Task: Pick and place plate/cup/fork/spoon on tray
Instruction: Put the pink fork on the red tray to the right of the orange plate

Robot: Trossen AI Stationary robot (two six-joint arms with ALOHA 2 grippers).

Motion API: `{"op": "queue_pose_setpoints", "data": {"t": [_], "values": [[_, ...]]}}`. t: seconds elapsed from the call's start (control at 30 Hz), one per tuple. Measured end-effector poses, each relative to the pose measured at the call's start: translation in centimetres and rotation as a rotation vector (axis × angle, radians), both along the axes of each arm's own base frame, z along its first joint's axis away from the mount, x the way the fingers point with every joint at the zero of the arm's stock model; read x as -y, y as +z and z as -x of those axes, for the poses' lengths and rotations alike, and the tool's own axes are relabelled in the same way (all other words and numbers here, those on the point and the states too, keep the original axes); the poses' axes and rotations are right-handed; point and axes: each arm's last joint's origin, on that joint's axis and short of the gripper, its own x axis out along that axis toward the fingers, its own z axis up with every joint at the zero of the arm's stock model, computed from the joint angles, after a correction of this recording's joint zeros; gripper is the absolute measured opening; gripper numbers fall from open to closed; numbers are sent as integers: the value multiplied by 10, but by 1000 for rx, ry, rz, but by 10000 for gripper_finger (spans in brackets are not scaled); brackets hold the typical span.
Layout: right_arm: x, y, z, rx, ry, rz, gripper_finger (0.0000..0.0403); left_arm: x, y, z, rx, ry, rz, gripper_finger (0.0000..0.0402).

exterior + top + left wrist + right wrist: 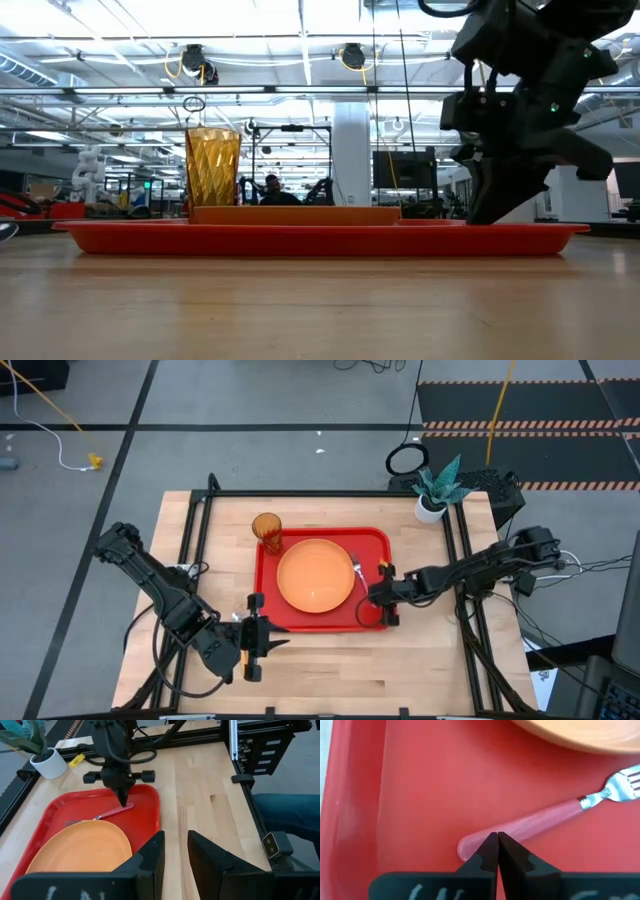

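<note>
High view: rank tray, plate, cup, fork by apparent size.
1. tray
2. plate
3. cup
4. fork, a thin sliver beside the plate

The cup and fork are close: the fork looks about as long as the cup, but far thinner.

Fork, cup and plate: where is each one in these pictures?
fork point(540, 822): right wrist view, middle of the pinkish-red handle.
cup point(266, 529): high view, its open top.
plate point(315, 574): high view, centre of the orange dish.
</note>
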Motion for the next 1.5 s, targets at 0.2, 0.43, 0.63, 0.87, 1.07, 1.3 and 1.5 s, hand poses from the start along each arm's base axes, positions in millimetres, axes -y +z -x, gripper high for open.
{"op": "queue_pose_setpoints", "data": {"t": [0.2, 0.43, 0.63, 0.87, 1.07, 1.3, 1.5], "values": [[-2, -3, -8, 48, 21, 4, 0, 0, 1, 0, 8, -2, 4, 88], [-2, -3, -10, 67, 20, -2, 0, 1, 1, -1, 10, -4, 3, 88], [-3, -3, -10, 71, 13, -38, 0, 1, 1, -1, 10, -4, 3, 88], [-3, -2, -10, 75, 2, -43, 0, 1, 1, -1, 11, -4, 5, 88], [-1, -2, -13, 98, -9, -43, 0, 1, 2, -1, 17, -3, 10, 88], [2, -5, -20, 144, -11, -43, 0, 1, 2, -1, 17, -4, 10, 88], [7, -5, -21, 152, -44, -23, 0, 1, 1, -1, 16, -3, 9, 88]]}}
